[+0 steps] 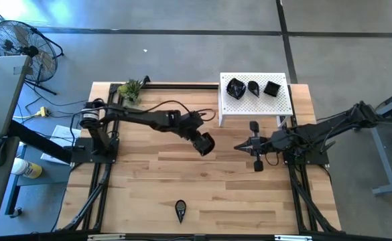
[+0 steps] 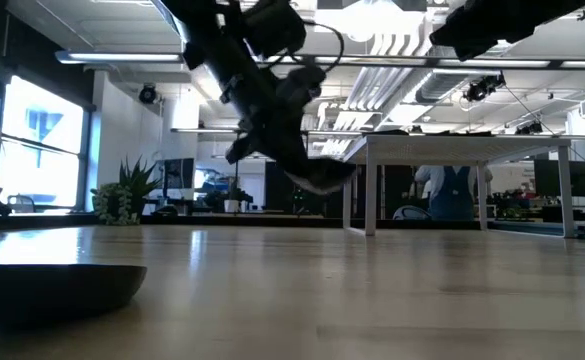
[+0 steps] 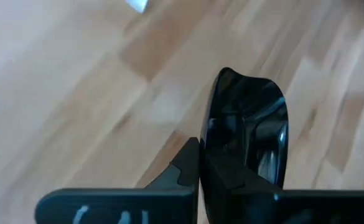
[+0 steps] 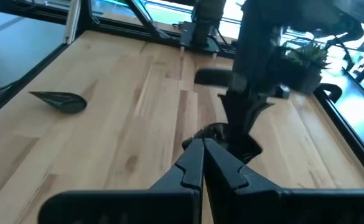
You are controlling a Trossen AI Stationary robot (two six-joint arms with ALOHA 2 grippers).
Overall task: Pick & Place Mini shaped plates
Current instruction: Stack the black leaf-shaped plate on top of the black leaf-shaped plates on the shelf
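Overhead alone shows three plates (image 1: 252,88) on the white platform (image 1: 284,106); left fingers (image 3: 225,180) pinch a black dish (image 3: 253,134) jutting beyond their tips above the bench (image 1: 155,181), right fingers (image 4: 201,163) closed, empty.

Both arms are dark, built of slender jointed links on black frame bases, with black cables looping alongside. The left gripper (image 3: 200,163) and right gripper (image 4: 203,160) each end in two angular black fingers; white markings sit behind the left fingers.

Grey concrete floor (image 1: 182,53), standing fan (image 1: 23,45), bright windows (image 2: 32,140), ceiling strip lights (image 2: 392,20).
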